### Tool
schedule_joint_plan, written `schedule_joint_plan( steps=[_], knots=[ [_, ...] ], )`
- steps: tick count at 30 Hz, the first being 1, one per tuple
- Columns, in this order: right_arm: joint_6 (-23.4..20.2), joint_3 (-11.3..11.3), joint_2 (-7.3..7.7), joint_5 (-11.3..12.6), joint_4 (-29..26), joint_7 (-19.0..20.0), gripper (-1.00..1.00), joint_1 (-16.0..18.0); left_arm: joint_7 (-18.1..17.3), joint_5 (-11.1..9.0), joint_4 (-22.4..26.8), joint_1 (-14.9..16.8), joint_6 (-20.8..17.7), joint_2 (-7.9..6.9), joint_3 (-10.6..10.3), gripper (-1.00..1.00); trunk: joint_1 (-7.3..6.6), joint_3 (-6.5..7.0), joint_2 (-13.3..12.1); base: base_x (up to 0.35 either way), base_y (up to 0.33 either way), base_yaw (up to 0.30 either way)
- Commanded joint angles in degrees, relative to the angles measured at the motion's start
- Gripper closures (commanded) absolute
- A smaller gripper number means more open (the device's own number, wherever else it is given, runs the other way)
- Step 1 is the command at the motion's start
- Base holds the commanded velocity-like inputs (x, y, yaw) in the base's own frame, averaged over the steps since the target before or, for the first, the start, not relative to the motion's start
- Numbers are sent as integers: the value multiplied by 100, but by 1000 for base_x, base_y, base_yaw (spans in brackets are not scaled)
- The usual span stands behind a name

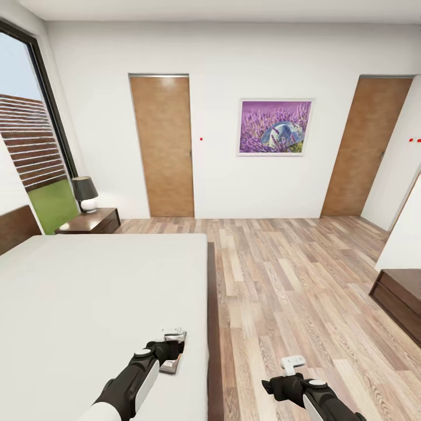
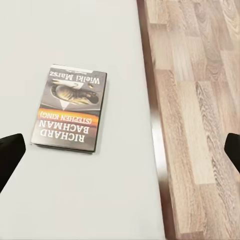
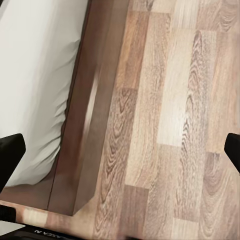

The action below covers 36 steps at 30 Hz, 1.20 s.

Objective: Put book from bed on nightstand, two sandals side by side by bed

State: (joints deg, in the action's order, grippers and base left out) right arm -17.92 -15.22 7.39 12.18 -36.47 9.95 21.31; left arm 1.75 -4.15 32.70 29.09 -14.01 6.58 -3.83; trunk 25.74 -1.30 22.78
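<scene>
The book (image 2: 70,107) lies flat on the white mattress of the bed (image 1: 88,304), close to its right edge; its cover has an orange band. In the head view the book (image 1: 171,366) peeks out beneath my left gripper (image 1: 173,345). That left gripper (image 2: 120,155) hovers above the mattress, open, with the book off towards one fingertip (image 2: 10,156). My right gripper (image 1: 292,365) is open over the wood floor beside the bed frame (image 3: 85,125), holding nothing. A dark nightstand (image 1: 93,222) stands at the bed's far side by the window. The sandals are out of view.
A black-shaded lamp (image 1: 86,193) occupies part of the nightstand top. Two brown doors (image 1: 164,146) (image 1: 368,152) and a lavender picture (image 1: 275,127) line the far wall. A dark low cabinet (image 1: 400,298) juts in at the right. Wood floor (image 1: 292,269) stretches between bed and cabinet.
</scene>
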Motion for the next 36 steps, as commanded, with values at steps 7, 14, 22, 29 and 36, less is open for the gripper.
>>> schedule_joint_plan(
  steps=[7,14,22,29,36],
  knots=[
    [-27,-30,8,57,-9,-11,-100,5,18,-49,9,1,-18,1,-19,-100,4,-14,14,0,-189,0],
    [-27,-33,8,57,-9,-14,-100,5,18,-50,9,0,0,1,-21,-100,4,-14,14,0,-75,0],
    [-27,-34,8,57,-9,-13,-100,5,18,-50,9,0,10,1,-21,-100,4,-14,14,0,-18,0],
    [-27,-34,7,57,-9,-11,-100,1,18,-50,9,0,12,8,-19,-100,4,-14,14,0,-116,0],
    [-27,-34,8,57,-9,-11,-100,1,18,-50,9,0,12,10,-21,-100,4,-14,14,0,-57,0]
  ],
)
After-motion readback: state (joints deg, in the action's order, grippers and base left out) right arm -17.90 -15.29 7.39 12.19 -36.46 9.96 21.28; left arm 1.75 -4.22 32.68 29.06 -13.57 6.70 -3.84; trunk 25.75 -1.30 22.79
